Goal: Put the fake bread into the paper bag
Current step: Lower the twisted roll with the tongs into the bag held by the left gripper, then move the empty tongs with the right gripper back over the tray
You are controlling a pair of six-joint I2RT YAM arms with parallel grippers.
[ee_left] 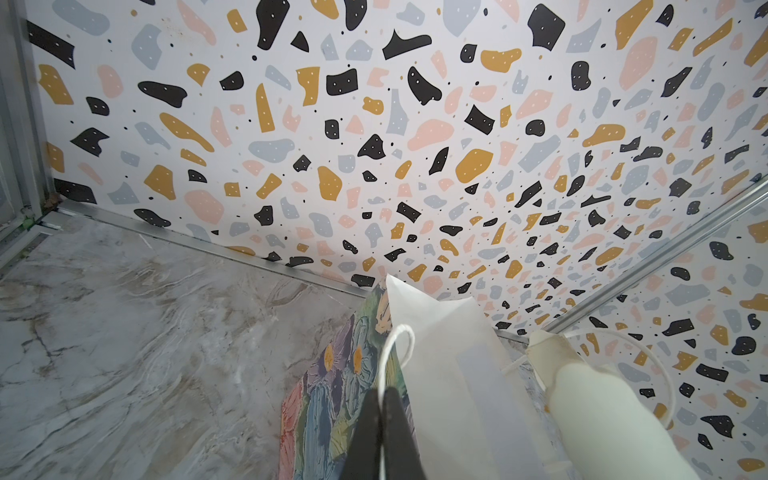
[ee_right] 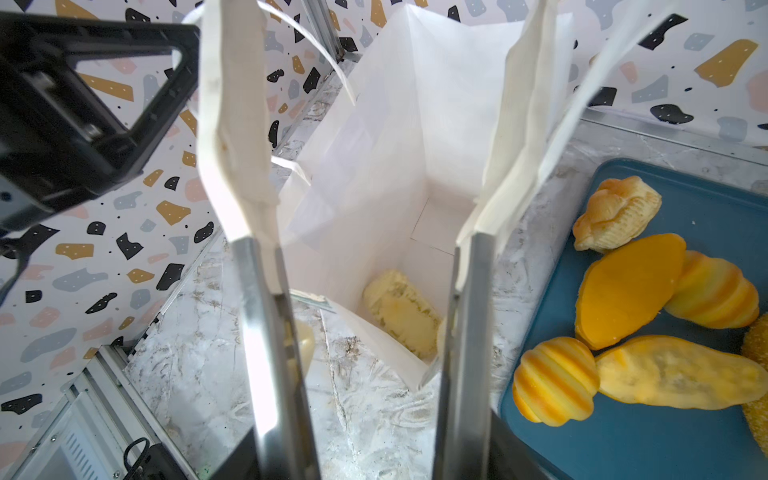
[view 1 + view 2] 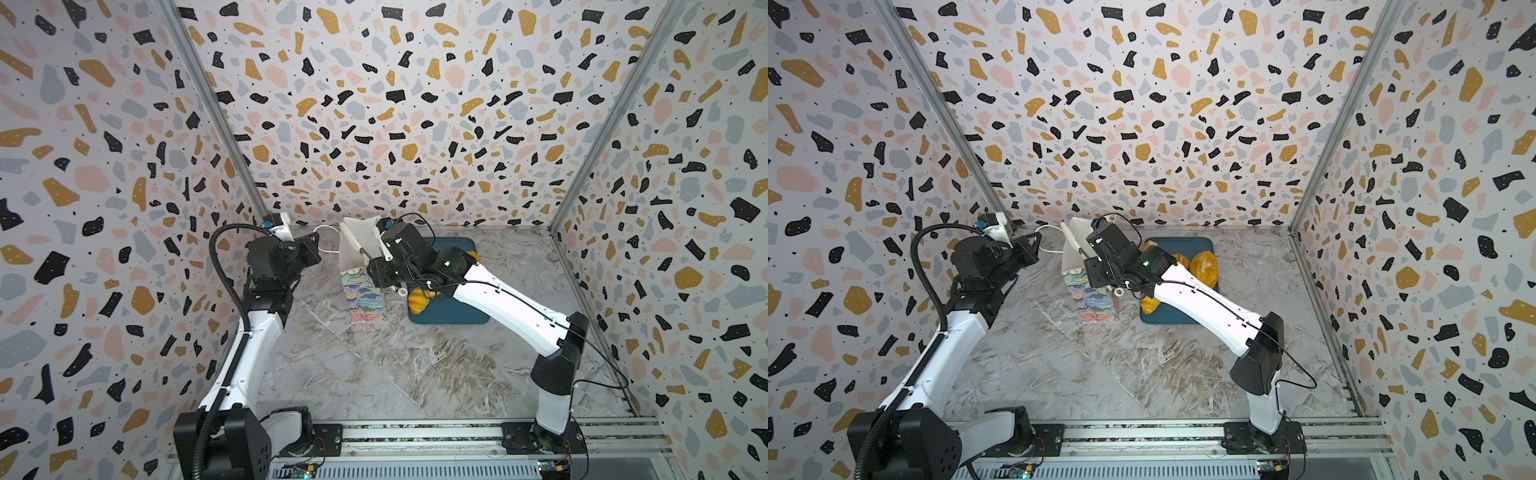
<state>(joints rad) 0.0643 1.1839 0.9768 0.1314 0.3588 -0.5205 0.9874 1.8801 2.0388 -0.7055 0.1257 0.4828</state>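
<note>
**Q:** Where is the paper bag [image 3: 362,297]?

**A:** It stands upright on the marble-patterned tabletop [image 3: 374,374], near the back wall [image 3: 395,124] and just left of a flat dark-blue tray [image 3: 449,320]; its mouth is open, showing the white lining.

**Q:** And the fake bread [image 3: 417,305]?

**A:** One pale yellow piece [image 2: 399,311] lies at the bottom of the bag, seen in the right wrist view; the others rest on the tray. They are a plaited pastry [image 2: 615,212], a smooth orange oval [image 2: 627,286], a ridged roll [image 2: 715,295] touching it, a second ridged roll [image 2: 552,380] and a long pale piece [image 2: 681,382]; a top view shows the seeded loaf [image 3: 1204,266] on the tray's right side.

**Q:** What about the left gripper [image 1: 381,392]?

**A:** It sits to the left of the bag; its black jaws are pressed together, pinching the thin white cord handle [image 1: 399,336], which stretches from the bag's rim to the jaws.

**Q:** And the right gripper [image 2: 386,83]?

**A:** It hangs at the bag's open mouth; its jaws, tipped in white covers, are spread wide with nothing between them.
</note>
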